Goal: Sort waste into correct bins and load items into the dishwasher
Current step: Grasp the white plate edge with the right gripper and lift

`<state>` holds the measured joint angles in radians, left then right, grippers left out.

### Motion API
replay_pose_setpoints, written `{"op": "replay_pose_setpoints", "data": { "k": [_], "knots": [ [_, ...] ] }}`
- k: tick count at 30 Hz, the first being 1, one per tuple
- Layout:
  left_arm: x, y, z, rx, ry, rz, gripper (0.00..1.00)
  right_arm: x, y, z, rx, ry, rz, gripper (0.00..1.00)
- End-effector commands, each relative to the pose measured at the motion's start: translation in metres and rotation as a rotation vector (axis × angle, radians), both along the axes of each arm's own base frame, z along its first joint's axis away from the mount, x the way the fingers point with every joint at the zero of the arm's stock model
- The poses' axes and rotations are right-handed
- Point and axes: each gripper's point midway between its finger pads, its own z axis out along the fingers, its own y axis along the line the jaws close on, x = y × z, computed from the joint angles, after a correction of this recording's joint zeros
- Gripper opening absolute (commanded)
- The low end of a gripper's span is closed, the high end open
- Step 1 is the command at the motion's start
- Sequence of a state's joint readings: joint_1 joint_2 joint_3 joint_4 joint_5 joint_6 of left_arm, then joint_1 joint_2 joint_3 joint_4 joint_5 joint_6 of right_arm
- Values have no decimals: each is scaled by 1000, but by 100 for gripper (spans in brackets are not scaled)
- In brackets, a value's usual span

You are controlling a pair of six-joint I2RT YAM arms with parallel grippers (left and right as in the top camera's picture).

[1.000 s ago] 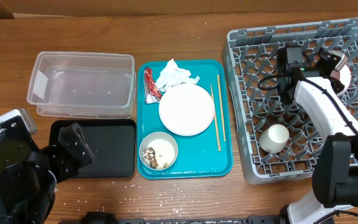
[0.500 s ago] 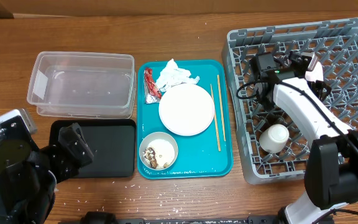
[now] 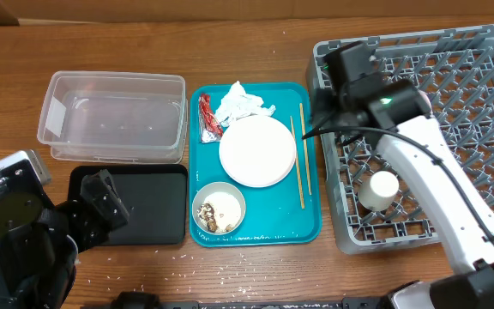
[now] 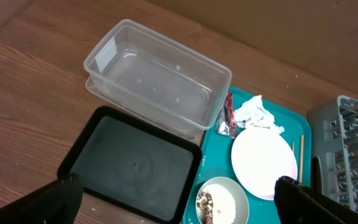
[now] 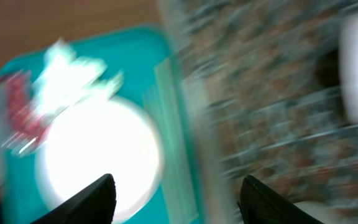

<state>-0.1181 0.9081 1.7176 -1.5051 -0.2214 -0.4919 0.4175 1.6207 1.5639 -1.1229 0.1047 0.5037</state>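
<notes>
Landmark: the teal tray (image 3: 277,219) in the middle of the worktop (image 3: 144,43); everything below is placed from it.

On the tray: the plate (image 3: 257,150) sits in the centre. The chopsticks (image 3: 299,163) lie lengthwise along the right edge, just beside the plate. The tissue (image 3: 243,105) and wrapper (image 3: 206,118) are at the far end, the tissue about touching the plate's rim. A dirty bowl (image 3: 219,208) holding food scraps (image 3: 213,219) is at the near end.

Right of the tray: the dish rack (image 3: 478,154) stands just beside it. An upturned bowl (image 3: 382,188) sits among the pegs, mouth down, I'd guess so it drains.

Left of the tray: the clear tub (image 3: 114,116) is at the far end and the black tray (image 3: 148,206) at the near end. Both look empty, and they sit close so waste has a short trip.

Robot's right claw (image 5: 176,180): wide apart and holding nothing. Its own view is badly smeared but looks down on the plate and chopsticks. The arm hangs over the rack edge nearest the tray.

Robot's left claw (image 4: 176,181): wide as well and empty, well left of the tray by the black tray's outer edge.

Stage, as I judge it: one bowl is racked and the waste is unsorted. The next pick is likely the chopsticks or plate.
</notes>
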Motion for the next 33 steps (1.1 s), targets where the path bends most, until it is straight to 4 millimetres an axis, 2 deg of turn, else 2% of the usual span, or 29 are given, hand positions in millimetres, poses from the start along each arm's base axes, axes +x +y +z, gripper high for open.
{"op": "replay_pose_setpoints", "data": {
  "k": [1, 8, 12, 16, 18, 21, 24, 28, 33],
  "knots": [
    [0, 2, 0, 10, 0, 9, 100, -28, 47, -37, 190, 201, -12, 66],
    [0, 2, 0, 10, 0, 9, 100, -50, 61, -127, 194, 419, -232, 55],
    [0, 2, 0, 10, 0, 9, 100, -57, 70, -154, 226, 488, -241, 49],
    [0, 2, 0, 10, 0, 9, 100, -62, 67, -175, 224, 518, -317, 49],
    [0, 2, 0, 10, 0, 9, 100, -64, 67, -185, 231, 533, -352, 43],
    [0, 2, 0, 10, 0, 9, 100, -66, 75, -196, 273, 555, -339, 32],
    [0, 2, 0, 10, 0, 9, 100, -63, 78, -198, 288, 544, -333, 13],
    [0, 2, 0, 10, 0, 9, 100, -62, 78, -197, 288, 544, -333, 4],
    [0, 2, 0, 10, 0, 9, 100, -56, 79, -186, 308, 516, -325, 4]
  ]
}}
